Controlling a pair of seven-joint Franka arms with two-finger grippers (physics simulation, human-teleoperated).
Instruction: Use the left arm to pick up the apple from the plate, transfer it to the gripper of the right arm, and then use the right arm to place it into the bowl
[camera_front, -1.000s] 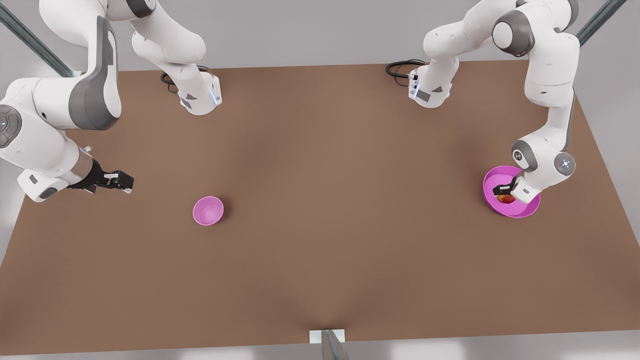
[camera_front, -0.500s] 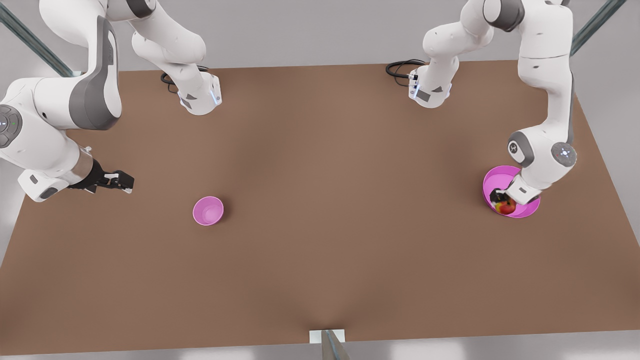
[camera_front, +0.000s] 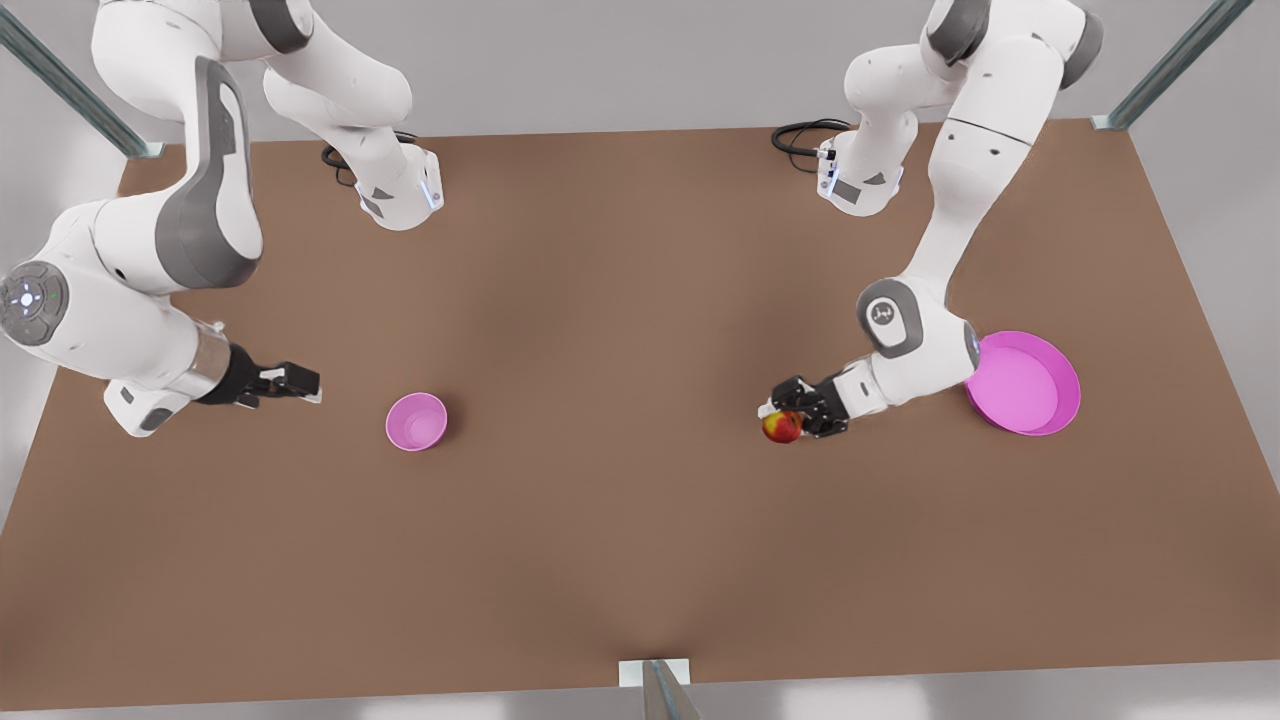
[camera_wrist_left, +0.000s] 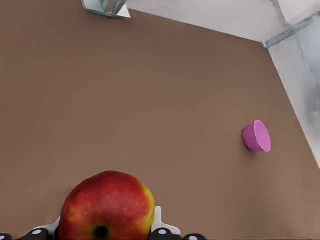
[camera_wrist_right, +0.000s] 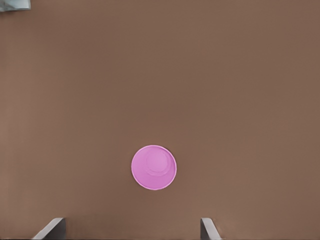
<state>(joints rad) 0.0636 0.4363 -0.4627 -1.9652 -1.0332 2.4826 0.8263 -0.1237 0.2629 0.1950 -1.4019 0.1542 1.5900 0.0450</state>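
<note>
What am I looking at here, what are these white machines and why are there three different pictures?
These are two jointed robot arms bolted to a brown table, drawn by a computer simulation. The wide picture comes from a camera looking down on the whole table. The other two come from small cameras on each arm's wrist.

On the table sit a small pink bowl and a wide, shallow pink plate, which has nothing on it.

The left arm, on the front view's right, has its tool shut on a red and yellow apple, carried above the table between plate and bowl. Its wrist camera sees the apple close up.

The right arm, on the front view's left, has its tool open near the bowl, holding nothing. Its wrist camera looks at the bowl.
</note>
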